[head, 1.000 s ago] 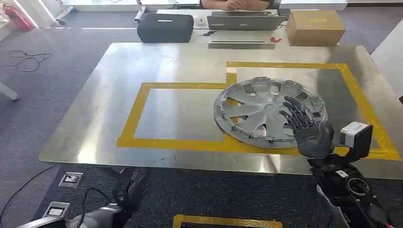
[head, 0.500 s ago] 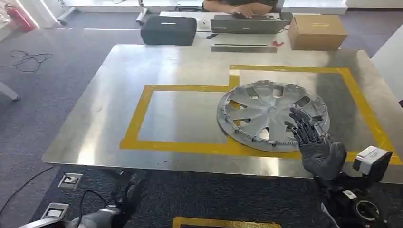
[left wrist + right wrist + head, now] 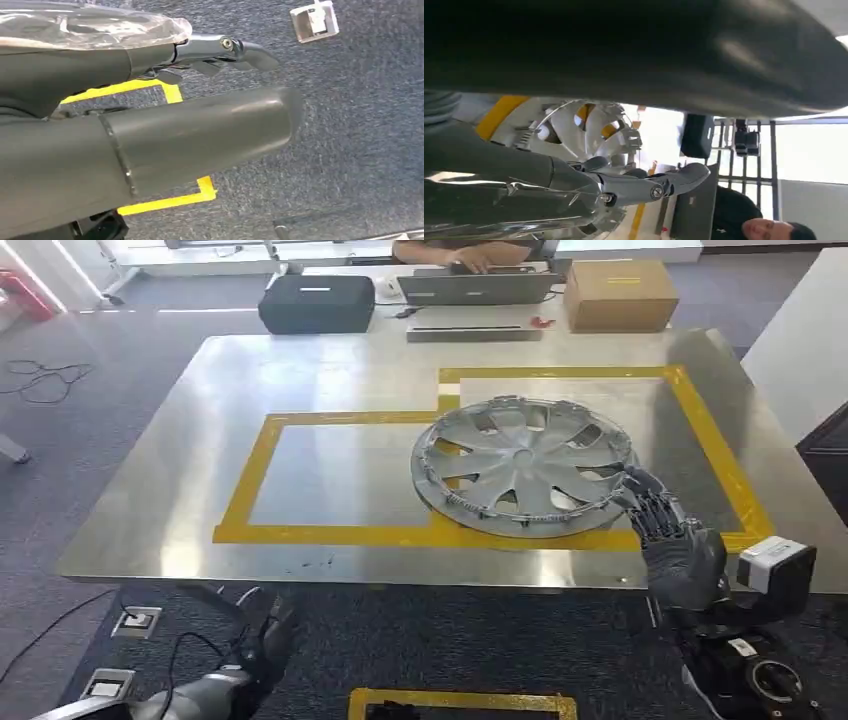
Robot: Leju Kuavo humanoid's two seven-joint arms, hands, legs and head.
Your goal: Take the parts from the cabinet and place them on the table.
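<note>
- Hubcap: lies flat on the steel table, straddling the yellow tape outline, towards the table's right half.
- Right hand: sits at the table's near edge, just beside the hubcap's near-right rim; fingers are spread and hold nothing, with no clear contact with the rim.
- Left hand: hangs low over the carpet, below the table edge; whether its fingers are apart or closed cannot be told.
- Far side: a person at a laptop, with a black case and a cardboard box.
</note>
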